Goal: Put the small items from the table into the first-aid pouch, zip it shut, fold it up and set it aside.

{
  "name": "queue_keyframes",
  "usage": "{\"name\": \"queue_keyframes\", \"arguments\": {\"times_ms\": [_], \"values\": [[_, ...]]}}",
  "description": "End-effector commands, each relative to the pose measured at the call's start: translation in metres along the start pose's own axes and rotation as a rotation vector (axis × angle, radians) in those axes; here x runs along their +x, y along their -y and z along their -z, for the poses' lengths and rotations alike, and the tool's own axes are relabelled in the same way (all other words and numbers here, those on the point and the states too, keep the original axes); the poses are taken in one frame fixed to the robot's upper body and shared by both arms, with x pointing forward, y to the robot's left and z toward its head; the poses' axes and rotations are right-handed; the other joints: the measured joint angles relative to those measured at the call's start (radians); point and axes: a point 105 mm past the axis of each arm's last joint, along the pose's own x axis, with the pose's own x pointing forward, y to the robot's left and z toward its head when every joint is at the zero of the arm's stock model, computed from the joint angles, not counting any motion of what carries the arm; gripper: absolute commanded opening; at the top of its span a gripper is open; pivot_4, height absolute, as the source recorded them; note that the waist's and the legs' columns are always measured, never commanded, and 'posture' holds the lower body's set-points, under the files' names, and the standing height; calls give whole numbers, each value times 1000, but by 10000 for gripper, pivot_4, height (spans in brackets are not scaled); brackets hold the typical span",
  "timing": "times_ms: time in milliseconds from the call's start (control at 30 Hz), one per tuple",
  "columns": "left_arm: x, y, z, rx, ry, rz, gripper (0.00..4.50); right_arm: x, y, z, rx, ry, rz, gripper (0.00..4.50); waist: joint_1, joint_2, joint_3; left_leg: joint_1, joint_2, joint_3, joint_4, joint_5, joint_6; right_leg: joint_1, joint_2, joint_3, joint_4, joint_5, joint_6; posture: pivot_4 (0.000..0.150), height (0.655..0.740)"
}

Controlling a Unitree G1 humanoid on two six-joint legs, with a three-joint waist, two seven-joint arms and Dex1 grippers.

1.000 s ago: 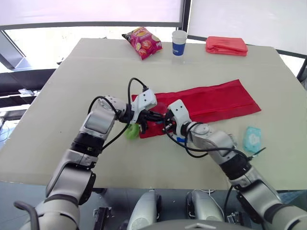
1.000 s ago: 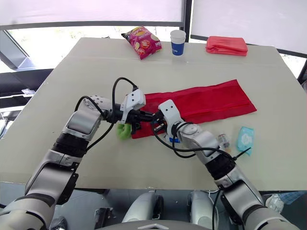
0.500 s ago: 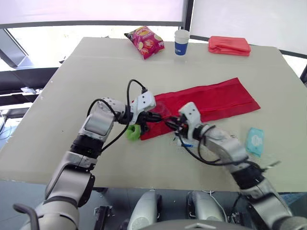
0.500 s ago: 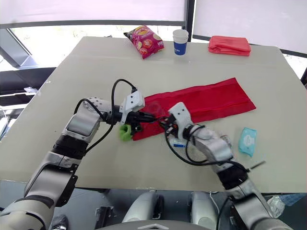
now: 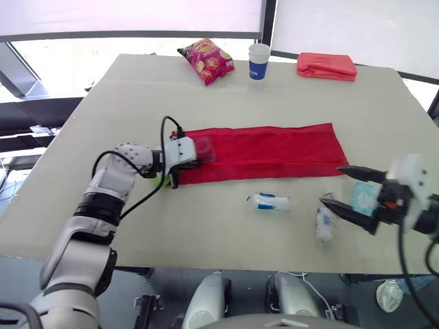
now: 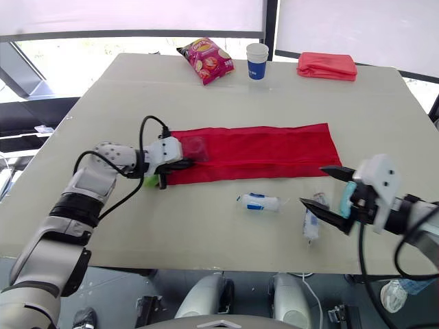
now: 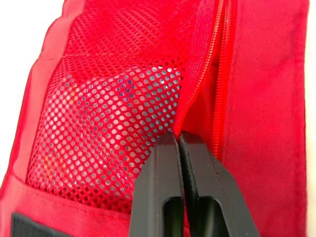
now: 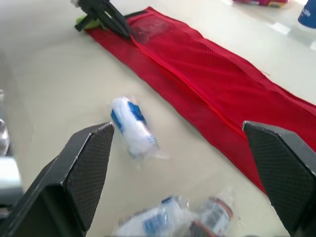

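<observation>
The red first-aid pouch (image 5: 264, 152) lies unfolded flat across the middle of the table. My left gripper (image 5: 180, 163) is at its left end; in the left wrist view its fingers (image 7: 163, 173) are shut on the zipper edge beside the mesh pocket (image 7: 108, 108). My right gripper (image 5: 332, 185) hovers wide open near the right front of the table, apart from the pouch. A white-and-blue bandage roll (image 5: 269, 202) lies in front of the pouch. A wrapped packet (image 5: 324, 223) and a teal wipes pack (image 5: 362, 197) lie by the right gripper. A green item (image 5: 159, 179) sits under the left gripper.
At the table's far edge are a chips bag (image 5: 204, 60), a blue-and-white paper cup (image 5: 258, 60) and a folded red pouch (image 5: 326, 65). The table's front edge (image 5: 206, 264) runs close in front of the loose items.
My right gripper opened, let go at the pouch and swung far right. The bandage roll now lies on the table. The pouch went from slanted to level, its left end drawn left.
</observation>
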Motion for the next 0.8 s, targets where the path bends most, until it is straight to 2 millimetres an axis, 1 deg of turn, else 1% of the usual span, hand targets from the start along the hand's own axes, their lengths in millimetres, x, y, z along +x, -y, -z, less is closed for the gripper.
{"name": "queue_keyframes", "arguments": {"times_ms": [33,67,100,133,167,267,333,367,500,633,700,800], "values": [[-21,-18,-19,-117,128,-68,16582,-30,-11,-19,-55,-9,-33,45000,8,0,0,0,0,0,0,0,0,0,0,0,0,0,0,1500,7400],[-24,-19,-26,-163,175,-63,22370,-36,-12,-19,-56,-22,-35,45000,10,-1,0,-1,0,0,0,0,0,0,0,0,0,0,0,1500,7400],[-26,-17,-37,-211,228,-43,25547,-41,-12,-21,-57,-33,-31,45000,15,-2,0,-1,0,0,0,0,0,0,0,-1,-1,0,0,1500,7400],[-28,-14,-44,-241,261,-18,31176,-43,-12,-23,-58,-34,-29,45000,17,-2,0,-1,0,0,1,0,0,1,0,-1,-1,0,0,1500,7400],[-26,-6,-55,-262,290,35,35184,-46,-13,-25,-52,-30,-31,45000,18,-2,0,-1,0,-1,1,0,0,1,0,0,-1,0,0,1500,7400],[-17,8,-76,-271,313,108,35184,-50,-13,-32,-31,-7,-44,45000,22,-2,0,0,0,-1,2,0,0,3,-2,-1,-1,0,0,1500,7400],[-3,12,-82,-270,288,119,35184,-51,-14,-31,-12,-8,-58,45000,23,-2,0,1,0,-2,2,0,0,4,-2,-1,-2,0,0,1500,7400],[6,14,-87,-255,279,116,35184,-53,-14,-30,-4,-11,-53,45000,25,-2,0,1,-1,-2,2,0,0,4,-2,-1,-2,0,0,1500,7400],[45,13,-101,-210,243,84,35184,-55,-19,-34,6,10,-52,45000,30,-2,1,0,-2,-2,3,0,0,5,2,-1,-2,0,0,1500,7400],[79,18,-118,-102,228,83,35184,-58,-21,-40,1,25,-44,45000,31,-2,1,0,-2,-2,3,-1,1,5,2,-1,-2,0,0,1500,7400],[92,19,-125,-54,220,73,35184,-60,-20,-42,-3,27,-36,45000,31,-2,1,0,-2,-2,3,-1,1,5,2,-1,-2,0,0,1500,7400],[102,20,-126,-3,202,83,35184,-60,-21,-43,-9,28,-34,45000,27,-2,1,0,-2,-2,3,-1,2,5,1,-1,-3,0,0,1500,7400]]}}
